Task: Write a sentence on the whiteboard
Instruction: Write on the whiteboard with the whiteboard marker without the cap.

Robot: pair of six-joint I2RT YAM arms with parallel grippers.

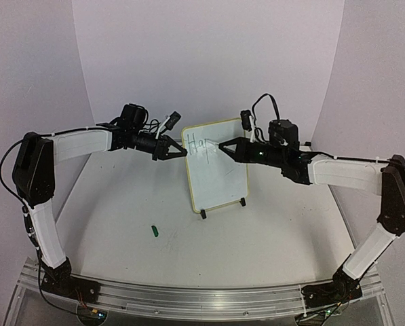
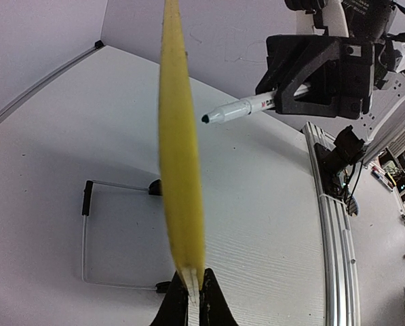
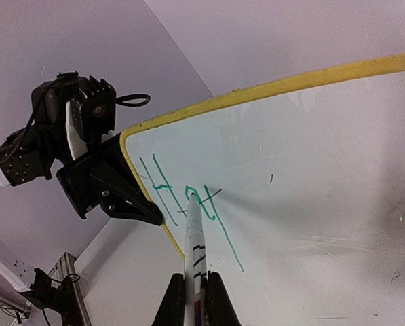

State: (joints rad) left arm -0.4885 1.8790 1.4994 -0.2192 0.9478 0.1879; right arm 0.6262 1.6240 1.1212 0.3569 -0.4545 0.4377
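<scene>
Whiteboard (image 1: 219, 173), one, pinched at its edge by left tool (image 1: 184, 153); right tool (image 1: 221, 146) pinches one marker (image 3: 195, 238).

The right gripper (image 3: 195, 280) is clamping a slim white marker (image 3: 196, 234), its tip touching green handwritten lettering (image 3: 163, 193) on the yellow-framed white board (image 3: 311, 170).

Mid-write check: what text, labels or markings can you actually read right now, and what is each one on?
"Hap": green lettering on the whiteboard, upper left, at the marker tip.
Dark print on the marker barrel: too blurred to read.
No other text is legible in any view.
</scene>
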